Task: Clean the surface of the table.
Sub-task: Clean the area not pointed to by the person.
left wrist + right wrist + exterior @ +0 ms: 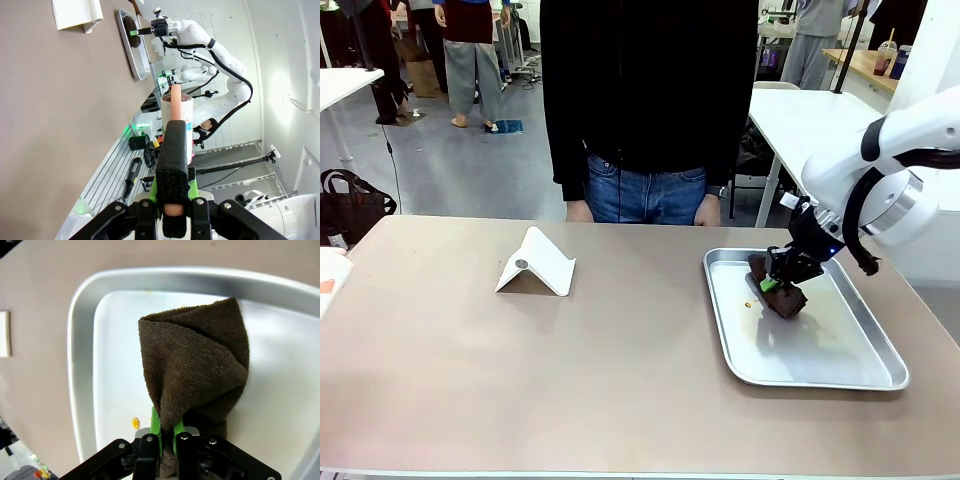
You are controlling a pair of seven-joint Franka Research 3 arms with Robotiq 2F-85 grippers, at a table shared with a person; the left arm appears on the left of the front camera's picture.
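Bench [620, 380]: taupe top, pale front edge.
Tray [820, 383]: silver, on the bench's right part; one small yellow crumb [748, 303] inside it.
Cloth [785, 300]: dark brown, bunched, in the tray, pinched by the right claw [772, 283].
Stand [537, 263]: white, folded, left of centre.
Person [645, 100]: dark top, jeans, at the far edge.
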